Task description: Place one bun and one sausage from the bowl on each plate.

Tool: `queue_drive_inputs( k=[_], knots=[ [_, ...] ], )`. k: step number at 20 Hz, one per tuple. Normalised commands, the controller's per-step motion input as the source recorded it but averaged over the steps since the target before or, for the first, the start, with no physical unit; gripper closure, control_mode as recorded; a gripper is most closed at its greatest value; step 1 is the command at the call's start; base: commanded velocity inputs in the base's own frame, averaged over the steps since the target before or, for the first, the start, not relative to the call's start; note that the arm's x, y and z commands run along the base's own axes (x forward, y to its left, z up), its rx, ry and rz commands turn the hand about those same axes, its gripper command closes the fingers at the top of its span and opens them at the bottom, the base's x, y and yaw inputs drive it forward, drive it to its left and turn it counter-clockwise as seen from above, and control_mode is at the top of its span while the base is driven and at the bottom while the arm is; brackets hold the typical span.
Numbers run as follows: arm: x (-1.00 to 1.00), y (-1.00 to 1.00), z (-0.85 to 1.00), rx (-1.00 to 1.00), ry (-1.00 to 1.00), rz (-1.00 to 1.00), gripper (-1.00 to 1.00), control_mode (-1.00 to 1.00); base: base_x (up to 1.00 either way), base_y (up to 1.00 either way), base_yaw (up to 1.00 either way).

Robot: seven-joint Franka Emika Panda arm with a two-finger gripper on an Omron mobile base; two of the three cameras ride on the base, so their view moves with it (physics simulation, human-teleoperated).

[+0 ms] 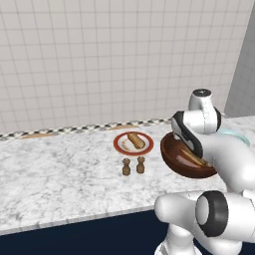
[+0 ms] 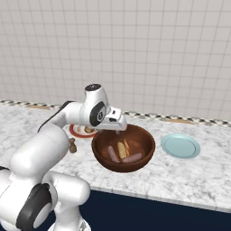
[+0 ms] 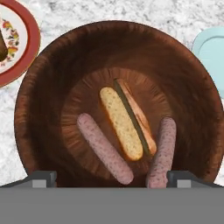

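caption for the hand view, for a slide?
Hand view over the brown bowl holding one split bun and two sausages, jaws open above them.

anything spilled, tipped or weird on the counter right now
Nothing stands out. The bowl sits upright holding one bun and two sausages, the red-rimmed plate has a bun on it, and the teal plate lies flat.

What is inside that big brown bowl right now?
Inside the bowl lie one split bun in the middle and two sausages, one on each side. The lower end of the right sausage is hidden by the gripper.
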Motion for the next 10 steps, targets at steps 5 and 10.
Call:
queue_drive_inputs(
  k=[5,10],
  knots=[
    [-0.10,-0.41,0.00,0.00,0.13,-0.12,-1.00,-1.00,0.00,0.00,0.00],
    [-0.32,-0.34,-0.15,0.00,0.14,-0.05,-1.00,-1.00,0.00,0.00,0.00]
  ],
)
